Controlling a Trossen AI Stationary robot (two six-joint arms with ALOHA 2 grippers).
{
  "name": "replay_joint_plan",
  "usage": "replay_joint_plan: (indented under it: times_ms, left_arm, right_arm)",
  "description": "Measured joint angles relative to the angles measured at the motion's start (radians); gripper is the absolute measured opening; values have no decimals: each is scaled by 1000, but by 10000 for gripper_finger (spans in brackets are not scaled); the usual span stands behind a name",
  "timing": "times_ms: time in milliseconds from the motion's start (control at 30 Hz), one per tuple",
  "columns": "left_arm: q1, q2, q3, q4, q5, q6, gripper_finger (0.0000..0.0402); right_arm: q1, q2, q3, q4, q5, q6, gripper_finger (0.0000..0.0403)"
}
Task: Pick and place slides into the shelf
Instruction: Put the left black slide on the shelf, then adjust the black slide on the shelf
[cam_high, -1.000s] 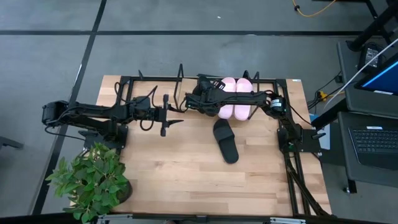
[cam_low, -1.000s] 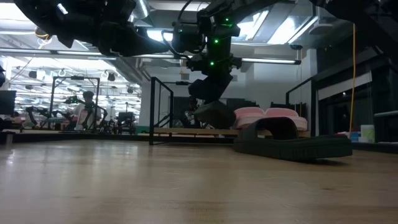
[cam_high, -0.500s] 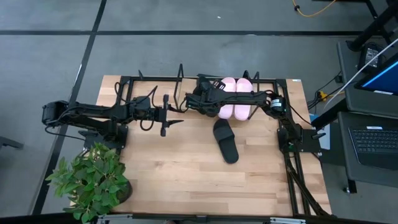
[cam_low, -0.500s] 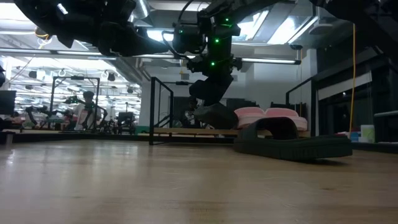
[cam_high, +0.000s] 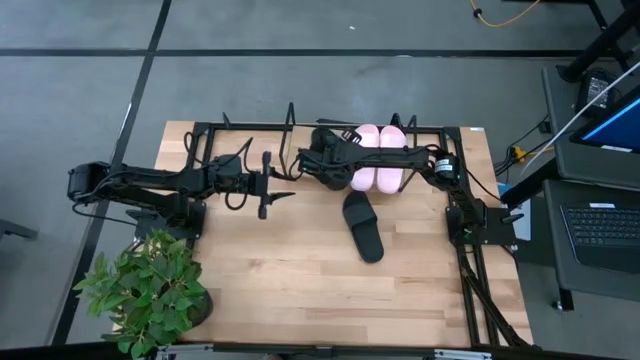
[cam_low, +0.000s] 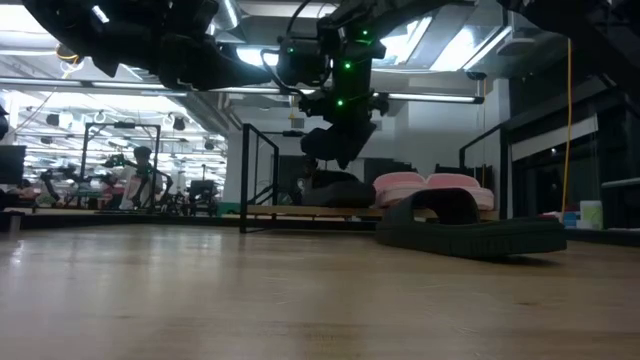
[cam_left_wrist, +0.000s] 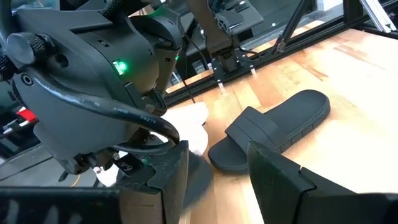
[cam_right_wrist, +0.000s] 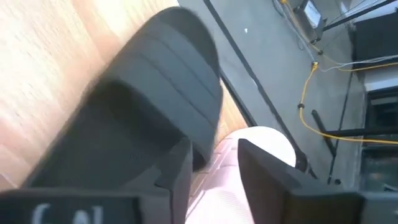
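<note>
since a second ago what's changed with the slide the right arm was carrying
The black slide went down from hanging under the right tool onto the shelf, beside the pink slides, and the tool has let it go and sits just above. The other black slide on the table and the left tool stayed put.

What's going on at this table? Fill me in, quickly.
The right gripper hangs just above a black slide that lies on the shelf, next to the two pink slides. Its fingers are open. The other black slide is on the tabletop, not yet shelved. The left gripper waits open near the shelf's front, holding nothing.
</note>
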Motion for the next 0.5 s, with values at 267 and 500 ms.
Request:
replay_joint_plan:
  times_ms: [267,500]
  left_arm:
    - [0,0,0,0,-3,0,157]
    - [0,0,0,-1,-2,0,157]
  right_arm:
    - [-13,0,0,15,-72,12,166]
    - [-13,0,0,14,-83,-34,167]
